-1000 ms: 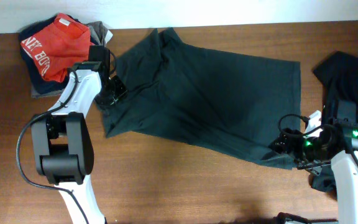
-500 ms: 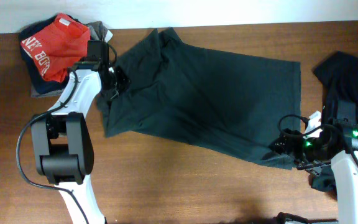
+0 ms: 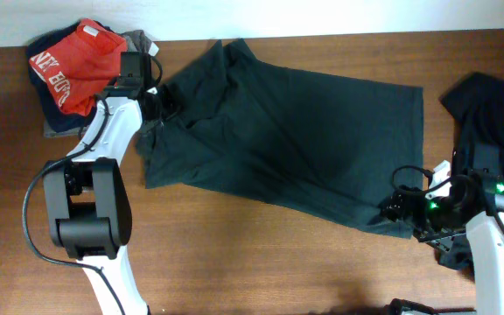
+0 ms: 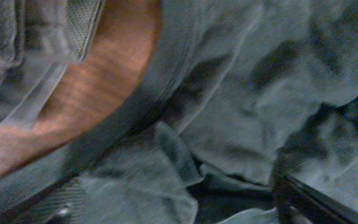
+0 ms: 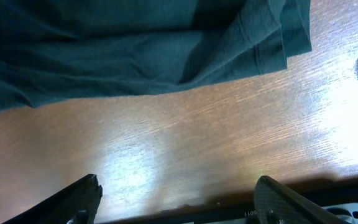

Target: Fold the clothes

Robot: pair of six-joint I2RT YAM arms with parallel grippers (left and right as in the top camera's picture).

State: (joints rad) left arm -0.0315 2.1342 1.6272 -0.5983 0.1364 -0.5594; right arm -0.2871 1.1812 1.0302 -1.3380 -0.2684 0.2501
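One of the clothes, a dark charcoal T-shirt, lies spread across the middle of the table. My left gripper sits over its rumpled left edge. In the left wrist view crumpled shirt fabric fills most of the picture, and the left gripper stands open, its fingers wide apart over the folds. My right gripper hovers by the shirt's lower right corner. It is open over bare wood, with the shirt's hem just beyond it.
A stack of clothes with a red piece on top lies at the back left corner, right beside the left arm. A dark heap of garments lies at the right edge. The table's wood shows along the front.
My left gripper moved toward the back edge, dragging the shirt's left side with it, and its jaws went from shut to open. The right arm has barely moved.
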